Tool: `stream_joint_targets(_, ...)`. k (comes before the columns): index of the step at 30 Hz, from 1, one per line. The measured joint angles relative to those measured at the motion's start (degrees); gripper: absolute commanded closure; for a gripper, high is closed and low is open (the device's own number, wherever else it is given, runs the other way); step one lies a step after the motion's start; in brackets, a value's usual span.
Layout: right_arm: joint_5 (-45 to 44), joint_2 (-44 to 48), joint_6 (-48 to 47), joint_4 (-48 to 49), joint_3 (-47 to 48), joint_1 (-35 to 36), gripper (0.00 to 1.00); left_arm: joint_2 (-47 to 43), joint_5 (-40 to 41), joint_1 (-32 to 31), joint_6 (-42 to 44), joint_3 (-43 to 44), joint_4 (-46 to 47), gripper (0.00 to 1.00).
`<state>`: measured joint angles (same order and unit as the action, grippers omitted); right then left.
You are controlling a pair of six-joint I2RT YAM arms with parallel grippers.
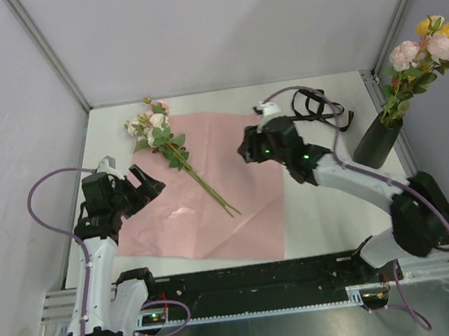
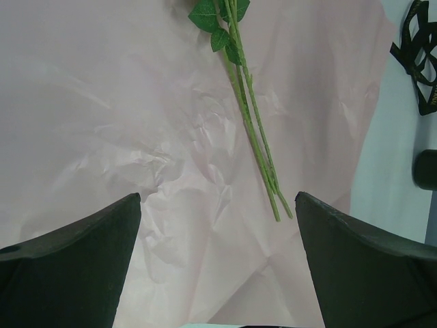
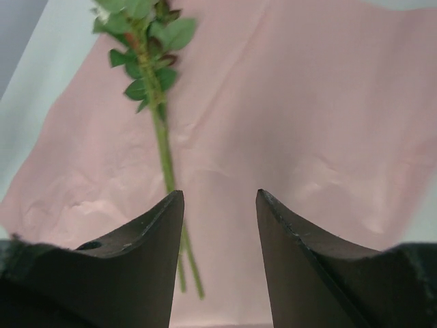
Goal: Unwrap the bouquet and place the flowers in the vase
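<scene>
The bouquet lies undone. Its pink paper [image 1: 235, 183] is spread flat on the table, and the black ribbon [image 1: 321, 107] lies apart at the back right. A few flowers [image 1: 154, 127] rest on the paper, their green stems [image 2: 254, 130] running toward the near right. More flowers [image 1: 426, 43] stand in the dark vase [image 1: 375, 143] at the far right. My left gripper [image 1: 148, 182] hovers open over the paper's left part, with the stem ends just ahead of its right finger. My right gripper [image 1: 246, 150] is half open and empty above the paper, with the stems [image 3: 164, 154] by its left finger.
White walls and metal frame posts close in the table at the back and on both sides. The vase stands close to the right wall, beside my right arm's forearm [image 1: 357, 178]. A black rail [image 1: 254, 279] runs along the near edge between the arm bases.
</scene>
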<state>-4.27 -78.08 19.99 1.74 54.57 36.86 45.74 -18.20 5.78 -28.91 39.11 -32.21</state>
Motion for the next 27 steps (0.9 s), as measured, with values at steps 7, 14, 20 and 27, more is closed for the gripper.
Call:
stream_joint_targets(7, 4.52, -19.85, 2.12, -1.86, 16.44, 6.84, 0.52, -0.13, 0.0, 0.07, -0.02, 0.0, 0.0, 0.0)
stream_joint_targets(14, 8.28, -35.17, 3.91, -4.7, 30.45, 9.27, 0.53, -0.17, 0.02, 0.15, -0.02, 0.0, 0.0, 0.0)
stream_joint_targets(20, 9.42, -45.64, 4.94, -7.34, 38.23, 10.51, 0.56, -0.52, 0.17, 0.24, 0.0, 0.0, 0.0, 0.0)
stream_joint_targets(27, 9.33, -51.21, 5.51, -8.37, 41.13, 10.99, 0.61, -0.52, 0.24, 0.24, -0.02, 0.0, -0.02, 0.0)
